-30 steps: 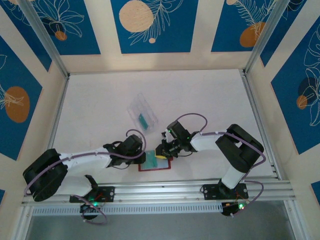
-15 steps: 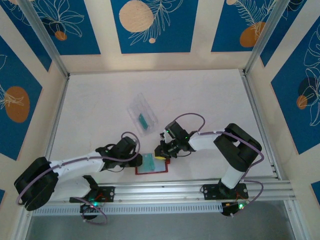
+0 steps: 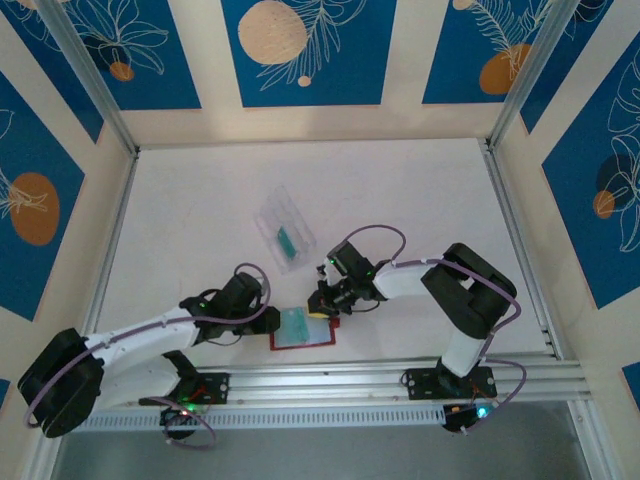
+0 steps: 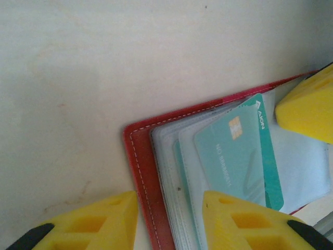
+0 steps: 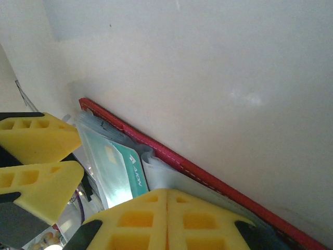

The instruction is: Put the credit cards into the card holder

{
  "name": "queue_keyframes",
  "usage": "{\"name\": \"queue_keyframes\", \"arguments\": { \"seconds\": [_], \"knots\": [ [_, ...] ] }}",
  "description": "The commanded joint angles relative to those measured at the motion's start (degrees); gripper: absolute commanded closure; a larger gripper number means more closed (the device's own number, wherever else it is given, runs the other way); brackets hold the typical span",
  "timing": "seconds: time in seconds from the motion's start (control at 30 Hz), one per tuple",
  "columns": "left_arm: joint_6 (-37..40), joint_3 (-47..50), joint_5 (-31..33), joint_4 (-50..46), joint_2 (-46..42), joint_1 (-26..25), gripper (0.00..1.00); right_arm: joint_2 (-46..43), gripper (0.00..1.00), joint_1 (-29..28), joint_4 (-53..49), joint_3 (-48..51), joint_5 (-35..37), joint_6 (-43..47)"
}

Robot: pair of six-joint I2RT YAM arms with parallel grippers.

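Right, from the overhead camera I see the card holder [image 3: 320,340] lying open on the table [image 3: 420,210], near the front edge and between my two arms. A teal credit card [image 4: 237,156] lies tilted on its clear sleeves, chip and printed side up. Part of the card looks paler, as if under a sleeve, but I cannot tell whether it is really tucked in.

My left gripper [image 4: 169,198] sits at the holder's left side with its yellow fingers apart. The red stitched edge runs through the gap; one finger is over bare table, the other over the sleeves. Nothing is pinched between them.

My right gripper [image 5: 166,191] is at the holder's far right corner. Its two fingers are pressed flat together, tips down on the sleeves just inside the red edge. Whether a sleeve is caught between them I cannot tell. On the left wrist camera one of its fingers [image 4: 307,107] shows just beside the card's corner.

A second credit card [image 3: 286,240] lies inside a clear case [image 3: 278,215] farther back on the table, apart from the holder.
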State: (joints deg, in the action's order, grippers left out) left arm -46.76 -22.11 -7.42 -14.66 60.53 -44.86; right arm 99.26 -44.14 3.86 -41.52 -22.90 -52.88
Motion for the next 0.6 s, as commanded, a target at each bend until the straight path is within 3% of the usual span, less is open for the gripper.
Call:
{"name": "queue_keyframes", "arguments": {
  "seconds": [0.0, 0.27, 0.57],
  "knots": [
    [1.8, -0.2, -0.8, -2.7, 0.3, 0.8, 0.62, 1.8, 0.91, 2.3, -2.9, 1.3, 3.3, 2.4],
    [3.3, -1.5, -5.0, 2.0, 7.8, 0.7, 0.7, -0.6, 0.91, 4.6, -8.0, -0.8, 5.1, 6.4],
    [3.5, -1.3, -5.6, 4.9, 10.1, 0.7, 0.71, -6.8, 0.87, -1.0, -16.5, -4.2, 11.6, 8.2]
  ]
}}
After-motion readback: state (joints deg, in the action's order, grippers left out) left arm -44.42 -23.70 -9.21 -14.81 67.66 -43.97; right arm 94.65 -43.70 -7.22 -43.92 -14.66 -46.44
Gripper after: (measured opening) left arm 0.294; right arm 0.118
